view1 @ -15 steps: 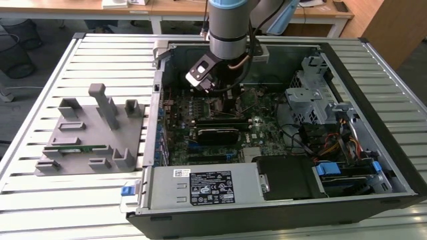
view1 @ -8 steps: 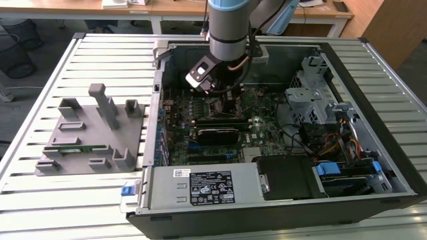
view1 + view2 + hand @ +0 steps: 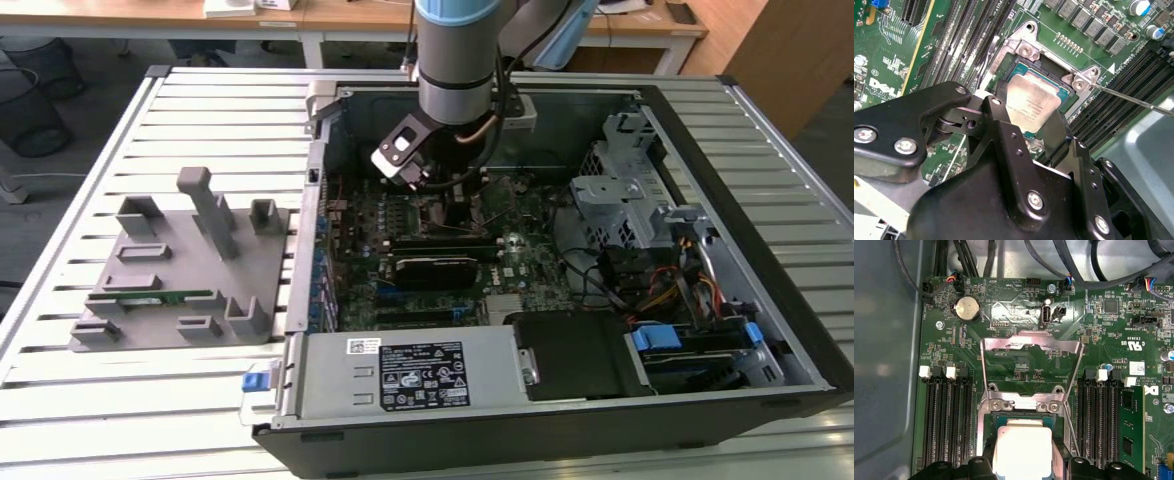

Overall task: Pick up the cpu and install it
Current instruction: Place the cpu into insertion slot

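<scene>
clamped on two opposite edges of the flat silver-grey square cpu [image 3: 1031, 105], fingers of the black metal gripper [image 3: 1030, 122] pressed against its sides. held within the open silver metal socket frame [image 3: 1026, 47] on the green motherboard [image 3: 954, 340], thin silver hinged plate [image 3: 1019, 344] raised just beyond it.

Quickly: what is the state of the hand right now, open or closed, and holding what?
The hand is closed on the cpu, holding it by two opposite edges at the open socket.
</scene>
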Action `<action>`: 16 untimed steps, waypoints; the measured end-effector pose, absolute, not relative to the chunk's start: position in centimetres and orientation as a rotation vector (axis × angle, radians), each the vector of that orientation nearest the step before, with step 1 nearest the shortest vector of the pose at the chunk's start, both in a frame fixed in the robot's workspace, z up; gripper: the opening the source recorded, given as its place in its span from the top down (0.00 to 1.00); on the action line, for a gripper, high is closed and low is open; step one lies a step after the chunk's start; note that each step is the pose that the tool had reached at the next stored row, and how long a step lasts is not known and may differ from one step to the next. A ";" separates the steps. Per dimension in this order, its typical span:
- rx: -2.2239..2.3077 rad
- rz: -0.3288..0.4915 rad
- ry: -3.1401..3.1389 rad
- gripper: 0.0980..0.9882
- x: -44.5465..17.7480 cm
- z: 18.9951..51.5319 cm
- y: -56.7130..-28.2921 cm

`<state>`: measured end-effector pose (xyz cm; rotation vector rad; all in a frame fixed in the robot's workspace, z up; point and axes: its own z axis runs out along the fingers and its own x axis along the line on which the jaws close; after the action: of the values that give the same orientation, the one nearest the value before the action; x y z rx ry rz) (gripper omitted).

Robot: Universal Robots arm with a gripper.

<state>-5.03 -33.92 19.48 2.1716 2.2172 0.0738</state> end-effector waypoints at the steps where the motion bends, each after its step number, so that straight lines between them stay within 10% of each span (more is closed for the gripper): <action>1: 2.172 0.074 2.217 0.52 -5.0 19.5 -33.9; 16: 2.172 0.075 2.217 0.44 -5.0 19.9 -33.9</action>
<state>-5.01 -33.90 19.86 2.1719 2.2171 0.0754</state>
